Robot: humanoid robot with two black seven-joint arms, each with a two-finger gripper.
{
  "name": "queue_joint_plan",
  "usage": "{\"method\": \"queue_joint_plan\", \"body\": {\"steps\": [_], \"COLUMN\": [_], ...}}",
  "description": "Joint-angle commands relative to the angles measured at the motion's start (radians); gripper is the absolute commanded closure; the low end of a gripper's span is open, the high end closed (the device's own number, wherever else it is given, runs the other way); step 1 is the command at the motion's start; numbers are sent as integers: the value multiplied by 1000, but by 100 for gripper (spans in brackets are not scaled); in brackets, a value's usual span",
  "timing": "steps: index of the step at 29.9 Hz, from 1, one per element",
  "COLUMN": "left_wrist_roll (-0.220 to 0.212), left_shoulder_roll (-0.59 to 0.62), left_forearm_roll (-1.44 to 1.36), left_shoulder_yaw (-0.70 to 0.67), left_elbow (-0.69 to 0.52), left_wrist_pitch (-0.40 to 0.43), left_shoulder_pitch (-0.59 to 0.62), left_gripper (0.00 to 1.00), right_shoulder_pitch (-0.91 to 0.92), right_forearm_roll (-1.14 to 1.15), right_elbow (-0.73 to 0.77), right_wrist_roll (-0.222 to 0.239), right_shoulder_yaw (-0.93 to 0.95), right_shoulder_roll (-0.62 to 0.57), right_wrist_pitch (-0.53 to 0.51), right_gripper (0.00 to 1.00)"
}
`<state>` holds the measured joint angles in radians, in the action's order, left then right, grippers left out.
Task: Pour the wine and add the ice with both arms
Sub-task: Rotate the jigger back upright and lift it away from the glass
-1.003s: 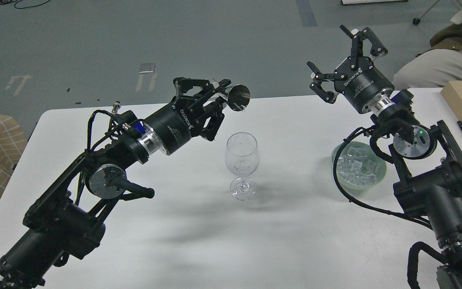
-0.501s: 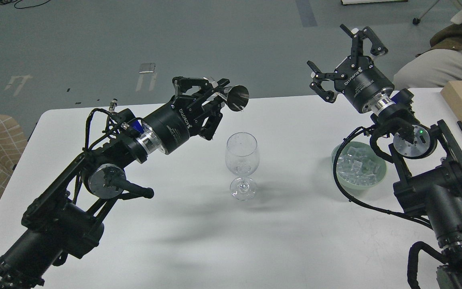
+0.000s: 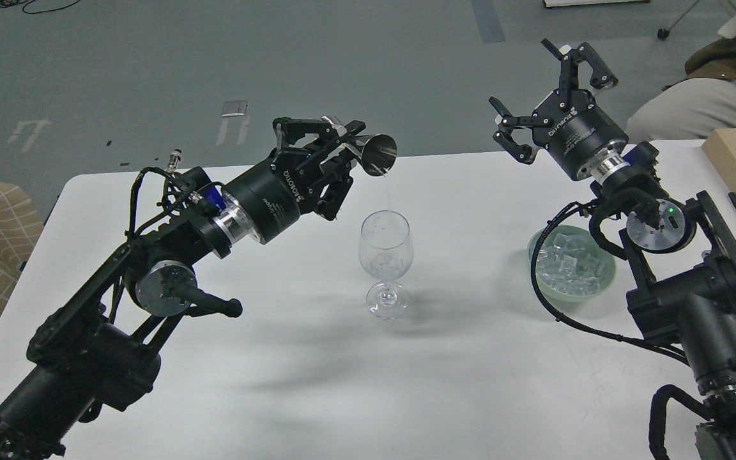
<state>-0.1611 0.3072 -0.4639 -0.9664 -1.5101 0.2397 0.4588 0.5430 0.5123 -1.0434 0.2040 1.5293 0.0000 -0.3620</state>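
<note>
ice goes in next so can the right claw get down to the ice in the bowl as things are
Probably yes. The right claw is open and empty, raised above and behind the green bowl. The ice lies uncovered, but the arm's own joint crowds the bowl's upper right and its cable loops round the left side.

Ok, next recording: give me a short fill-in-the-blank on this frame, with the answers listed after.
1. The left gripper holds a tilted metal cup, and a thin stream falls from it into the ____.
2. The ice lies heaped in a pale ____ bowl.
3. The right gripper is raised above the table, its fingers spread ____, holding nothing.

Missing words: wine glass; green; open
</note>
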Motion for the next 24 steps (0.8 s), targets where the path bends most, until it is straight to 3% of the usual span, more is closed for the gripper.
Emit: {"method": "queue_joint_plan", "body": {"steps": [1, 24], "left_wrist_roll": [0, 2], "left_shoulder_roll": [-2, -5], "left_forearm_roll": [-12, -79], "left_shoulder_yaw": [0, 0], "left_elbow": [-2, -9], "left_wrist_pitch": [0, 0], "left_shoulder_pitch": [0, 1], "left_gripper": [93, 93], "right_shoulder_pitch": [0, 2], "right_forearm_roll": [0, 2], "right_elbow": [0, 0], "right_wrist_roll": [0, 0], "right_shoulder_yaw": [0, 0], "right_shoulder_roll": [0, 0], "right_wrist_pitch": [0, 0], "right_gripper": [0, 0]}}
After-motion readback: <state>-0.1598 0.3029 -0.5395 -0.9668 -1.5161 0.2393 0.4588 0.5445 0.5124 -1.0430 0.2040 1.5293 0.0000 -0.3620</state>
